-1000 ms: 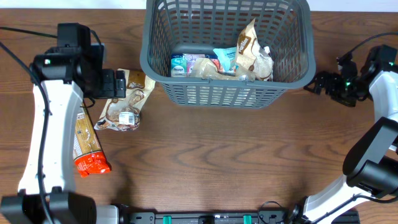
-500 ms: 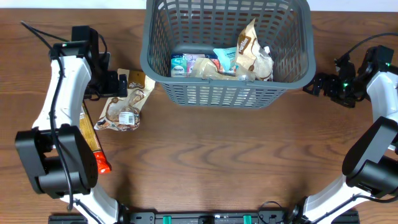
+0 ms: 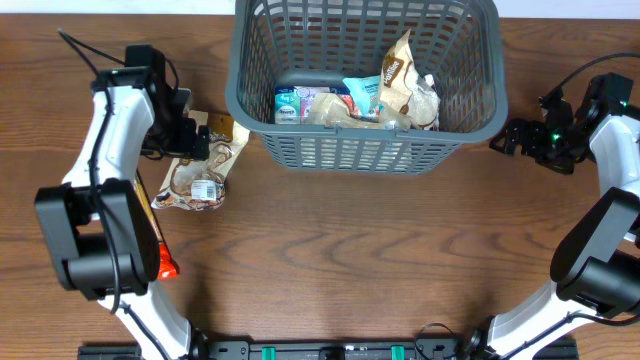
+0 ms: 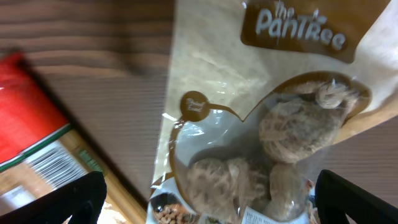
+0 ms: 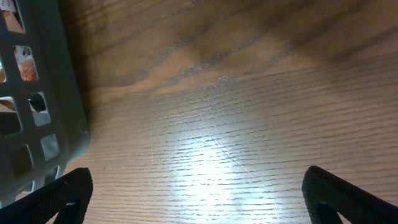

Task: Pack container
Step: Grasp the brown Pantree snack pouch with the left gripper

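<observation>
The step in hand seems to be the picking of the next snack packet. The left hand (image 3: 190,135) hovers over a clear cookie packet (image 4: 261,112) with a brown "The PanTree" label, which lies flat on the wooden surface (image 3: 350,250). Its fingers stand wide apart, one on each side of the packet, and they hold nothing. From the pictures one cannot tell if the tips touch the surface. Beside this hand, on the side away from the container, lies a long packet with a red end (image 4: 25,106), partly hidden under the arm.

The next move probably calls for lowering the hand, closing it on the packet, then lifting high enough to pass over the rim. The packet is soft and smooth, so it may slip or fold.

The container (image 3: 360,150) stands between the two hands, just beside the left one. It is a large dark grey basket with slotted sides and rounded corners. Several snack packets (image 3: 360,100) already lie inside, and much room remains.

The right hand (image 3: 515,138) waits close to the container's other side, fingers wide and empty, over bare wood.
</observation>
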`<move>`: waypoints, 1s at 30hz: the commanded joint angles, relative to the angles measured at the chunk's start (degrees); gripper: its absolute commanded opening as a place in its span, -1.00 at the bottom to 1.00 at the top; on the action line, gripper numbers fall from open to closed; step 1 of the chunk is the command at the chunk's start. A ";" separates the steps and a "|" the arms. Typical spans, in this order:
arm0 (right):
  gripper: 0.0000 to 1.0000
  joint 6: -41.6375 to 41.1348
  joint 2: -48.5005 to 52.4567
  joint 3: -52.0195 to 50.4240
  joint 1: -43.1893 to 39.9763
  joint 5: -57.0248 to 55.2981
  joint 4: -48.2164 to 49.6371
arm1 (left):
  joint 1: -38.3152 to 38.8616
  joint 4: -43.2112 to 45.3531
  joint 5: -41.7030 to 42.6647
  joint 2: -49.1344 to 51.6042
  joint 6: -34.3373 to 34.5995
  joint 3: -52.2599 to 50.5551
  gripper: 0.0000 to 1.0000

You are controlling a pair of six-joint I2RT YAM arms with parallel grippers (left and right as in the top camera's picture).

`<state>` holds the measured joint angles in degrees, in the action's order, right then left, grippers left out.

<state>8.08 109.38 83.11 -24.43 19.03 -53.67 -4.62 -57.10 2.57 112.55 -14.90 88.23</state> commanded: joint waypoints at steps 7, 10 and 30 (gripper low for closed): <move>0.98 -0.26 -0.28 -0.44 0.85 -0.42 0.09 | 4.24 -0.11 -0.07 5.14 -3.04 0.87 0.97; 0.98 -0.26 -0.28 -0.44 0.85 -0.42 0.11 | 4.39 0.09 -0.07 6.03 -2.54 0.87 0.97; 0.98 -0.26 -0.28 -0.44 0.85 -0.66 -0.11 | 4.39 7.72 -0.07 8.35 -2.38 -8.00 0.92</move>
<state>8.10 109.38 83.11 -24.08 18.41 -53.78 0.01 -49.71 3.22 119.70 -16.78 82.41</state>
